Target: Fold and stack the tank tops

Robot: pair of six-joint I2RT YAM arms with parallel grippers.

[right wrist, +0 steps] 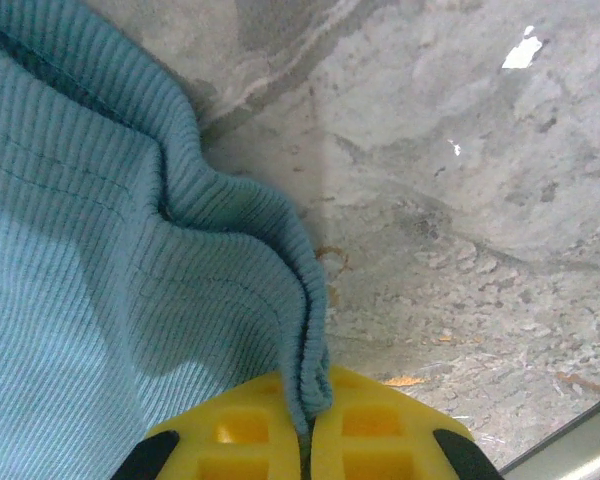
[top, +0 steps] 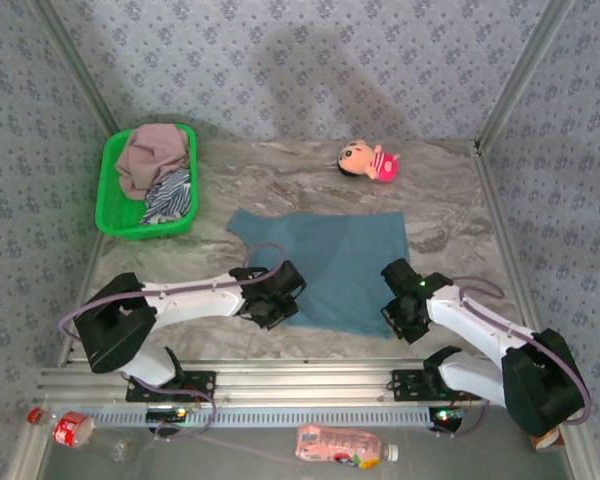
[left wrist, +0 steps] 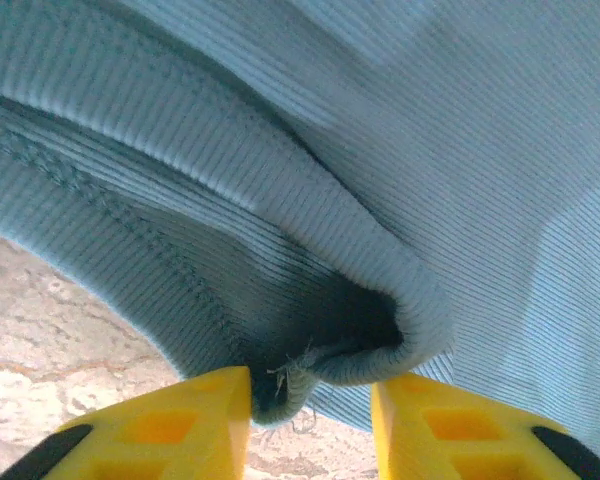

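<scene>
Marbled tabletop; right hand pinches teal top, left hand parted.

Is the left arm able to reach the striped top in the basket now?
Probably, once the left hand leaves the teal top: the striped top lies exposed in the basket, nothing between.

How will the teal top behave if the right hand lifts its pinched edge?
Probably floppy: the teal top buckles into folds at the right hand. Likely light: thin ribbed knit. It would likely sag and drag on the table, not lift flat.
</scene>
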